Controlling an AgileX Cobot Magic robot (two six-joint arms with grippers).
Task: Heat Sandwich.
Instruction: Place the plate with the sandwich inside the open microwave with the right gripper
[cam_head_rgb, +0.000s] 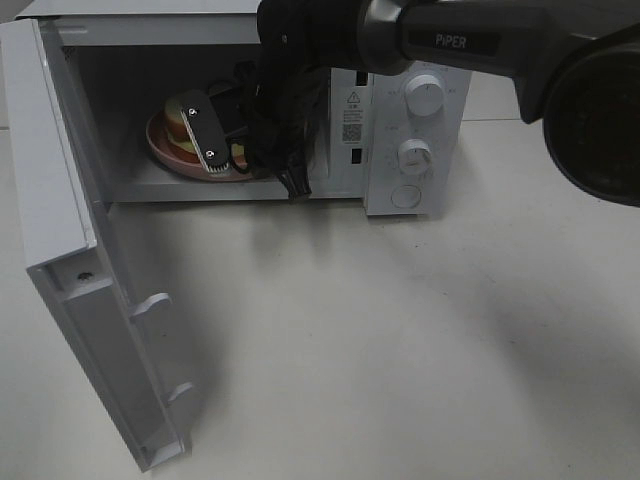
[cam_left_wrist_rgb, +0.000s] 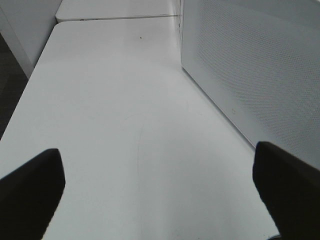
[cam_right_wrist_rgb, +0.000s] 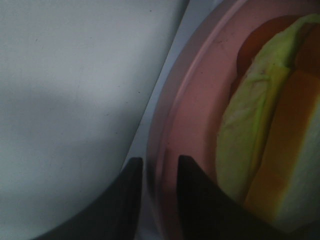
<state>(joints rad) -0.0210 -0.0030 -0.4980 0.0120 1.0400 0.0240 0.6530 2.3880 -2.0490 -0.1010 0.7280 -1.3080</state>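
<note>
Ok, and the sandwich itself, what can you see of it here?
The sandwich shows white bread with an orange-tan crust and pale yellow-green filling sticking out at its edge. It lies on the pink plate, inside the open microwave. The right pincer straddles the plate's rim beside it without touching the sandwich.

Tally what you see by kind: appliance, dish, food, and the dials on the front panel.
Microwave: 1
Pink plate: 1
Sandwich: 1
Dial knobs: 2
Total: 5
</note>
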